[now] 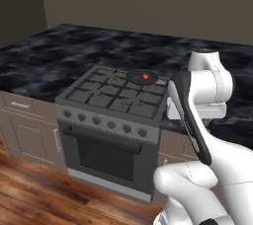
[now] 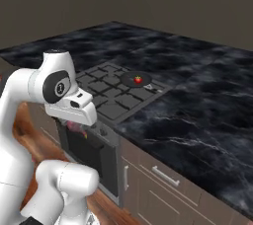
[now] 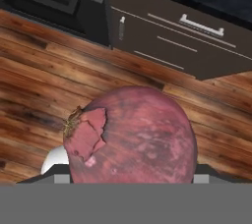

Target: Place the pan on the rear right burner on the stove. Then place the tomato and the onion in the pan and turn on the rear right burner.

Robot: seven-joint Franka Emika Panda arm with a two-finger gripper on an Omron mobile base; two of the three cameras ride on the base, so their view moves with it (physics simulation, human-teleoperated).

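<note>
The pan sits on the rear right burner of the stove, flat on the black grates. The tomato lies inside the pan, near its centre. In the right base view the same pan sits at the stove's far corner, next to the dark marble tabletop, with the tomato in it.

The onion is in the end effector, well away from the stove top. The hand view shows it large and close, dull pinkish-red with a torn flap of skin on its left side, between the fingers, which show on either side of it. The end effector is grasping the onion; its jaws stand wide around it. Behind the onion, that view shows the wooden floor, a cabinet drawer front with a bar handle, and the oven's lower edge.

In the right base view a pinkish patch under the wrist, in front of the stove's front panel, marks the onion.
</note>
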